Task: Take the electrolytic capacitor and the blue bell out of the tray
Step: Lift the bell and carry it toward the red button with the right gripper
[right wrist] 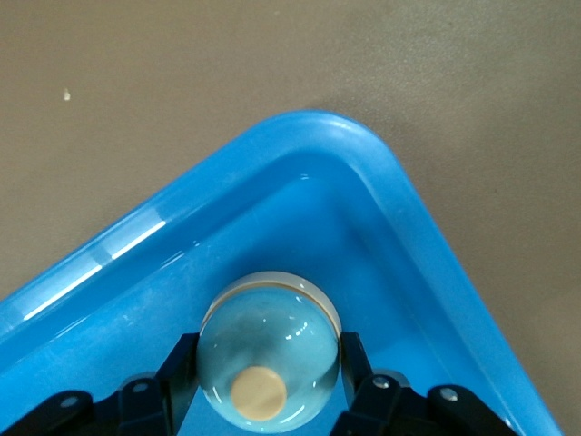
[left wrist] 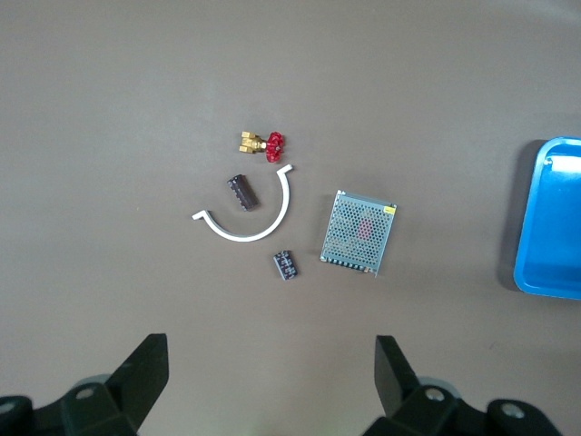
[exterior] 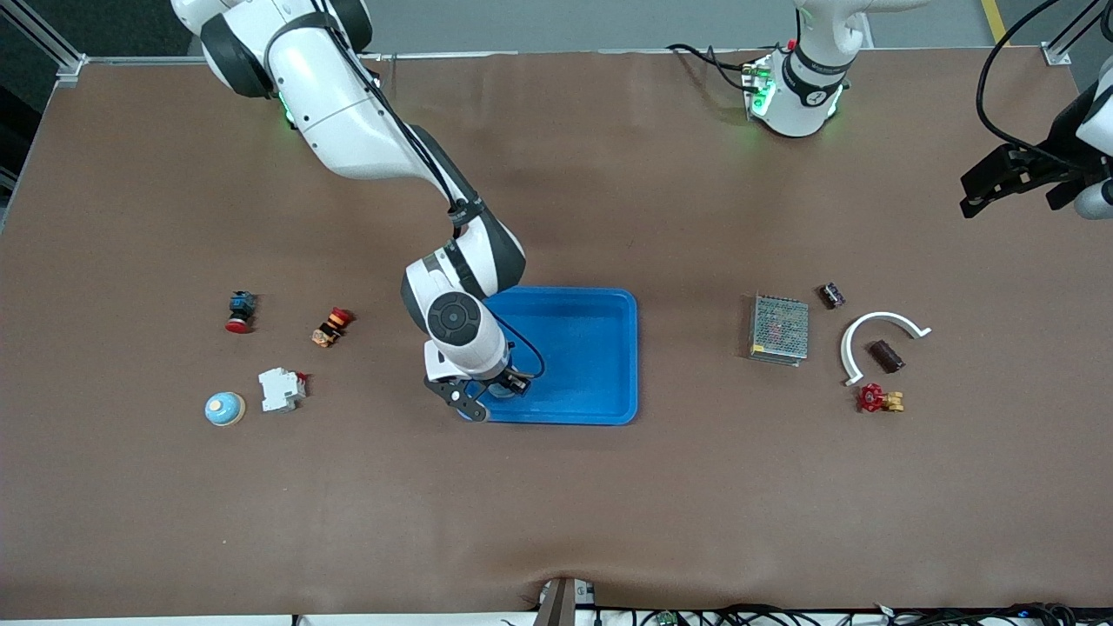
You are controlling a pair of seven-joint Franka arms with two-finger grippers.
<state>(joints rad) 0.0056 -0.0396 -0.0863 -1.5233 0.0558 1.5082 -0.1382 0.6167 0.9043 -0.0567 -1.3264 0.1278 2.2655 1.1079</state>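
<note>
Down in the tray's (exterior: pixel 609 365) corner nearest the front camera and the right arm's end, the right end effector (right wrist: pixel 263 400) was closed on a bell (right wrist: pixel 268 354), its fingers (right wrist: pixel 177 368) pressed against both sides. Meanwhile the left end effector (left wrist: pixel 272 377) waited, wide open and empty, above the tabletop's (exterior: pixel 556 504) left-arm end. Below it, a black chip lay inside a white arc (left wrist: pixel 250 227).

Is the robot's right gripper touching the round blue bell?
Touching. In the right wrist view, the right gripper has both fingers pressed against the bell's sides, over the blue tray.
</note>
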